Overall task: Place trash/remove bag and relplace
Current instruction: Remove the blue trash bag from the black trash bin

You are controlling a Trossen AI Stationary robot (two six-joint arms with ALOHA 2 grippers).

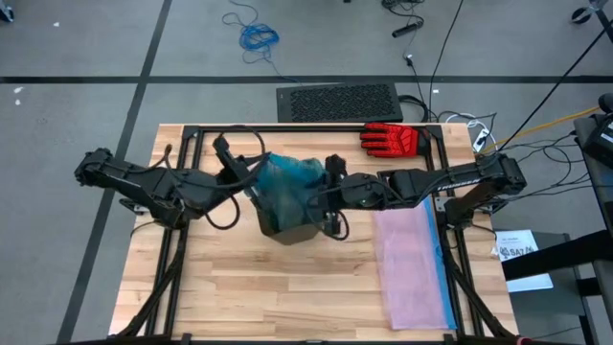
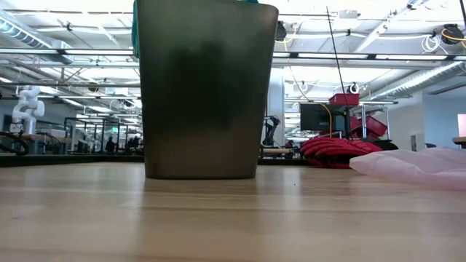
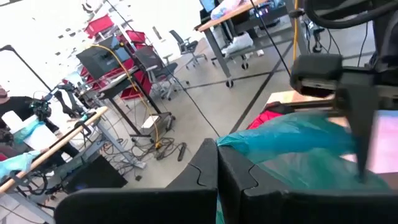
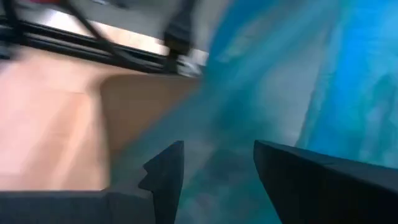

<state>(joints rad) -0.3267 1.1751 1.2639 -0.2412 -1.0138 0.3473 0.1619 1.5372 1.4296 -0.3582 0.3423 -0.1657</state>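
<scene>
A: High view?
B: Teal bag [image 1: 290,177] bunched over my bin [image 1: 292,230], mid-table. My left gripper [image 1: 251,184] clamps its left edge; my right gripper [image 1: 330,196] at its right.

A: Wrists?
B: Left fingers [image 3: 205,171] together on bag. Right fingers [image 4: 165,171] apart, film between.

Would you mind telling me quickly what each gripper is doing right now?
Left gripper: closed on the teal bag above the bin.
Right gripper: open, at the bag, holding nothing that can be seen.
</scene>
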